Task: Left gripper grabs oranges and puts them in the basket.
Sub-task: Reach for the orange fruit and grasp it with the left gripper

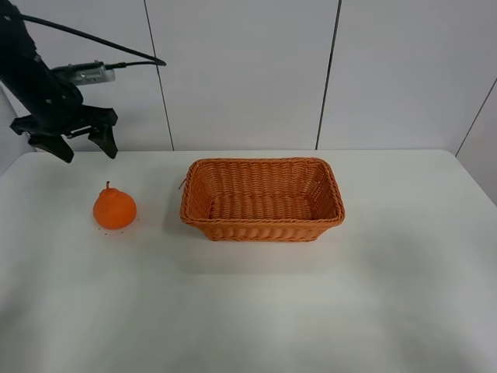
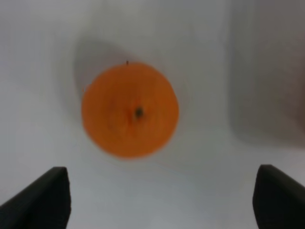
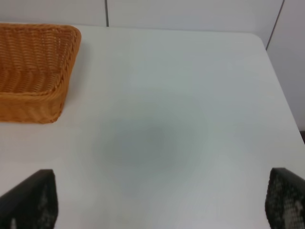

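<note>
One bright orange (image 1: 115,208) with a knobbed top and dark stem sits on the white table left of the wicker basket (image 1: 262,227). My left gripper (image 1: 87,147) hangs in the air above and behind the orange, its black fingers spread open and empty. In the left wrist view the orange (image 2: 129,109) lies straight below, apart from the two fingertips (image 2: 43,200). The basket is empty; its corner shows in the right wrist view (image 3: 33,67). My right gripper (image 3: 157,210) is open over bare table to the right of the basket; it is out of the high view.
The white table (image 1: 311,303) runs to a white panelled wall (image 1: 241,70) at the back. Its right edge and corner show in the right wrist view (image 3: 281,95). A black cable (image 1: 101,39) trails from the left arm.
</note>
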Motion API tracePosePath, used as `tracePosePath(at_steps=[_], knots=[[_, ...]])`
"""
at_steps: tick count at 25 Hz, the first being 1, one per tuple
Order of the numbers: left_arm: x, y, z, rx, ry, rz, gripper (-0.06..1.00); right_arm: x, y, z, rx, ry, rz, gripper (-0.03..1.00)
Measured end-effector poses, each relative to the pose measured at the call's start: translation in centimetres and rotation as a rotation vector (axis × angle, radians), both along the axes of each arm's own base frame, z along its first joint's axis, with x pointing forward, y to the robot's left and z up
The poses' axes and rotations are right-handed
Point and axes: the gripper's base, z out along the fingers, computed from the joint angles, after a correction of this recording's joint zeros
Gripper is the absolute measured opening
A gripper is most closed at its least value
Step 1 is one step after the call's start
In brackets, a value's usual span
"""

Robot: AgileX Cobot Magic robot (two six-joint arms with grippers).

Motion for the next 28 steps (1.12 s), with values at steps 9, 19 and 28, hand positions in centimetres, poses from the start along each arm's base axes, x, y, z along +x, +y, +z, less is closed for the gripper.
tracePosePath(at_steps=[9,19,28], knots=[[3.4,0.0,-7.9,0.002,0.111,0.001,0.88,0.0,0.0,0.0,0.0,0.0,0.0,0.69],[4.0,0.7,-11.3,0.082,0.143,-0.029,0.88,0.0,0.0,0.0,0.0,0.0,0.0,0.69],[3.8,0.7,-12.4,0.081,0.195,-0.031,0.66,0.0,0.0,0.0,0.001,0.0,0.0,0.69]])
